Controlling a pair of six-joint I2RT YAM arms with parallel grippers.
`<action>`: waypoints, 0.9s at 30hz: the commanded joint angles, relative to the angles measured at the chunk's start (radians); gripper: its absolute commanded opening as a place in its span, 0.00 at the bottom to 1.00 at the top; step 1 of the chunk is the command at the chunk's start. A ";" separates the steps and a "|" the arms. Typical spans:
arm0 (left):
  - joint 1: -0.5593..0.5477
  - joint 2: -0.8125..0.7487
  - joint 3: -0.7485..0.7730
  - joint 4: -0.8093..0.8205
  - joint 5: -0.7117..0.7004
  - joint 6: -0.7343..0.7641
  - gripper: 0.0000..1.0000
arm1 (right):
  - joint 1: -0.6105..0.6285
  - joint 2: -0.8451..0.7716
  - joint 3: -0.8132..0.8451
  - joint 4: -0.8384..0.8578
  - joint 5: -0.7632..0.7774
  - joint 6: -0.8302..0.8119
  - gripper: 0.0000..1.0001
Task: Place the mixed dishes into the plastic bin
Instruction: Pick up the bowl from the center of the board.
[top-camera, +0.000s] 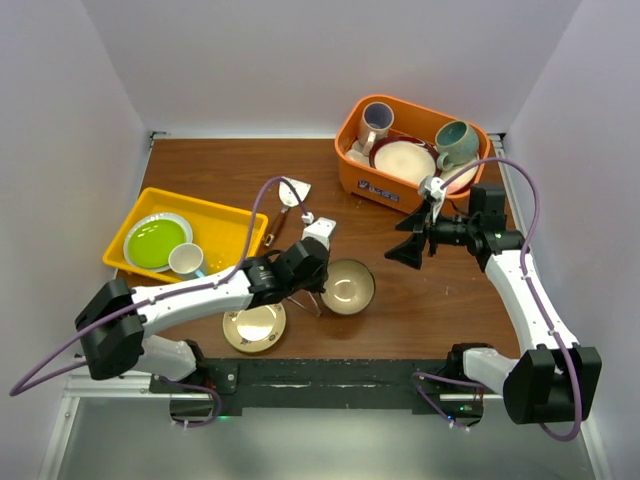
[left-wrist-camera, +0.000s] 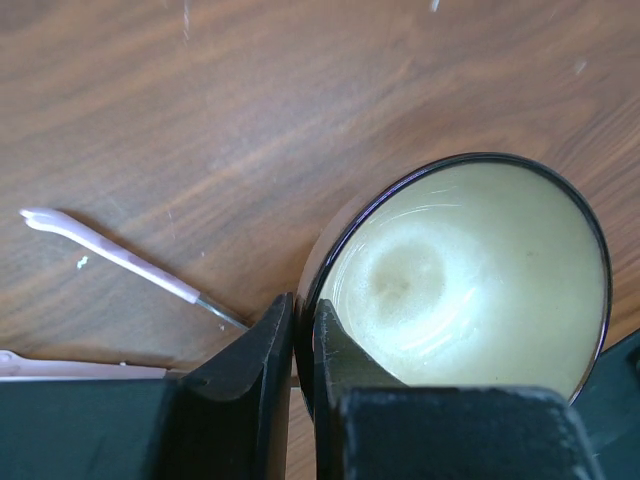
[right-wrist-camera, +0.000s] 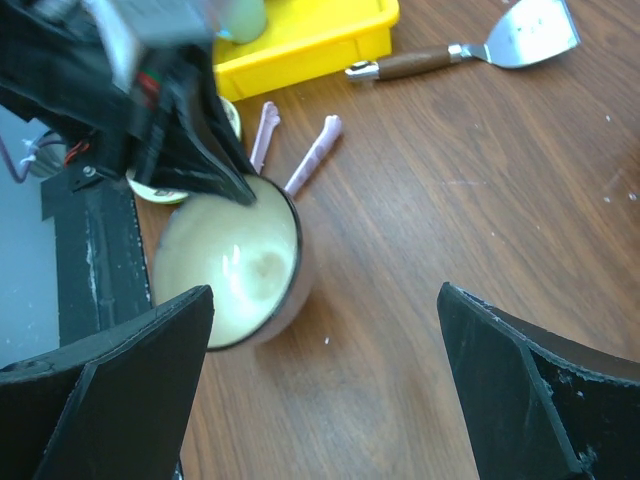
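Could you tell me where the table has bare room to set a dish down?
Bare wood lies at the back-left, between the yellow tray, spatula and orange bin, and front-right, between the bronze bowl and right arm. Around the left gripper and cream plate it is crowded.

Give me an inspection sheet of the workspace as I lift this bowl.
Surface: wooden table, no spills seen.
Job's things: orange bin holds lavender mug, teal mug, pale plate; bronze bowl held up off table, cream plate on table; green plate and white cup in yellow tray.
Clutter: spatula, pink tongs, both on table.
Grippers: left gripper shut on bronze bowl's rim; right gripper open, empty.
Cables: purple cables loop off both arms.
Surroundings: white walls.
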 joint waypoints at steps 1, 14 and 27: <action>-0.004 -0.097 0.011 0.177 -0.088 -0.091 0.00 | 0.017 0.015 0.052 -0.057 0.080 0.004 0.98; -0.011 -0.063 0.117 0.068 -0.315 -0.341 0.00 | 0.310 0.133 0.295 -0.212 0.539 0.174 0.98; -0.030 -0.014 0.206 0.014 -0.398 -0.445 0.00 | 0.497 0.238 0.335 -0.151 0.886 0.291 0.86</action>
